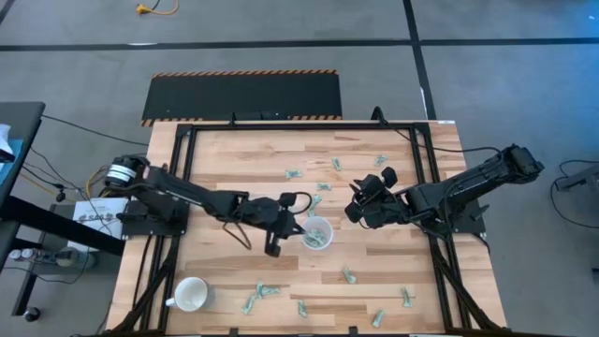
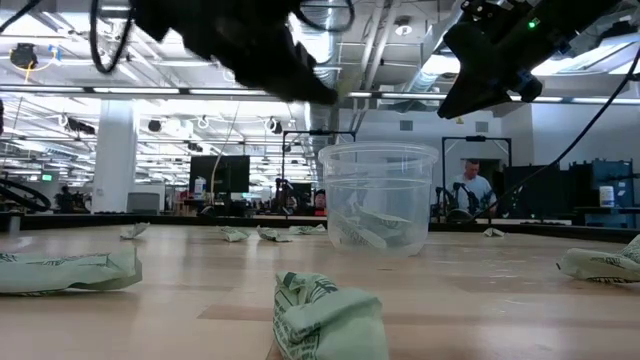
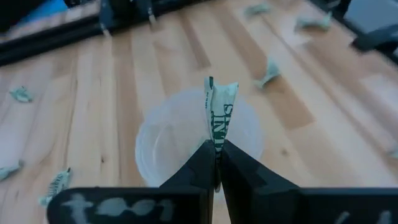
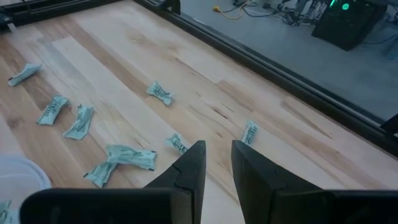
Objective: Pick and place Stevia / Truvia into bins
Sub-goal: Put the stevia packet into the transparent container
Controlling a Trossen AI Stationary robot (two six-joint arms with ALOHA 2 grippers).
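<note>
Green sachet [image 3: 219, 106] pinched in left claw [image 3: 216, 163] above clear cup [image 1: 317, 233]; right claw [image 4: 217, 163] parted, empty.

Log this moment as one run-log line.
left gripper: shut on sachet, above clear cup | right gripper: open, empty, right of cup | cup: sachets inside

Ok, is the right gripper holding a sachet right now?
No, the right gripper has nothing between its fingers; the sachets beyond it lie on the table.

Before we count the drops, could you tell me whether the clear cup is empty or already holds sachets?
Not empty: the upright clear cup already holds a few sachets at its bottom, seen through its wall.
</note>
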